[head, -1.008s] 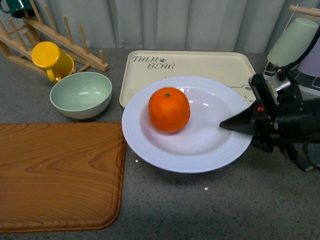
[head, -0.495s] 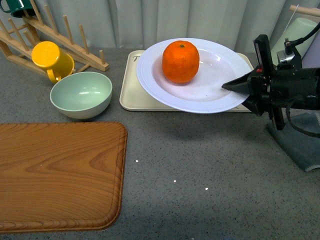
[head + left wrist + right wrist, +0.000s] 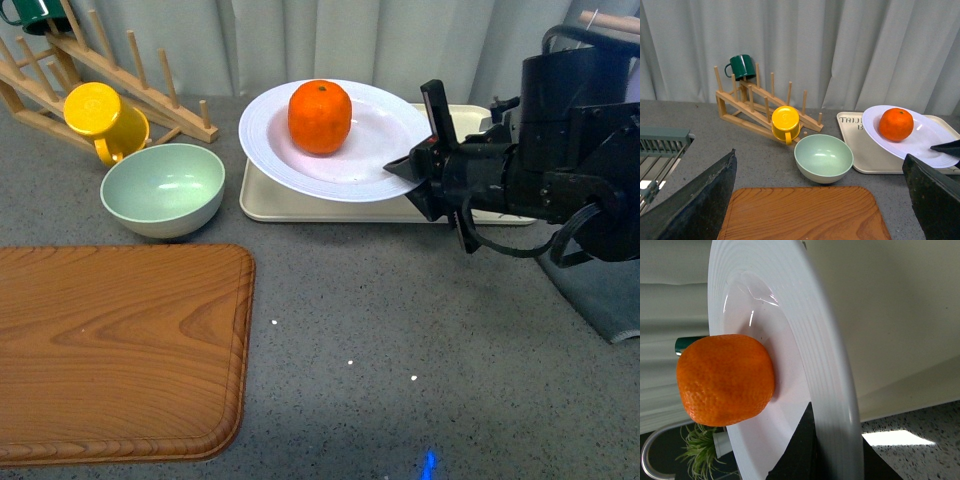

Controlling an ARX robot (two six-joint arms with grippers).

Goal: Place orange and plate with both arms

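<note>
The white ridged plate (image 3: 360, 160) is held in the air above the beige bear tray (image 3: 300, 205), with the orange (image 3: 320, 117) lying in it. My right gripper (image 3: 410, 172) is shut on the plate's near right rim. In the right wrist view the plate's rim (image 3: 837, 390) runs between the black fingers (image 3: 802, 450), and the orange (image 3: 725, 380) rests against the plate's hollow. My left gripper (image 3: 825, 200) is open and empty above the wooden board (image 3: 805, 212). From there the plate (image 3: 935, 142) and the orange (image 3: 896, 124) show at the far right.
A pale green bowl (image 3: 162, 188) stands left of the tray. A yellow mug (image 3: 100, 120) hangs on the wooden rack (image 3: 110, 80), with a green mug (image 3: 742, 66) at its top. The wooden board (image 3: 115, 350) fills the near left. A grey cloth (image 3: 605, 295) lies at the right.
My right gripper has carried the plate with the orange back and to the left, above the bear tray. The arm has swung further into view.
</note>
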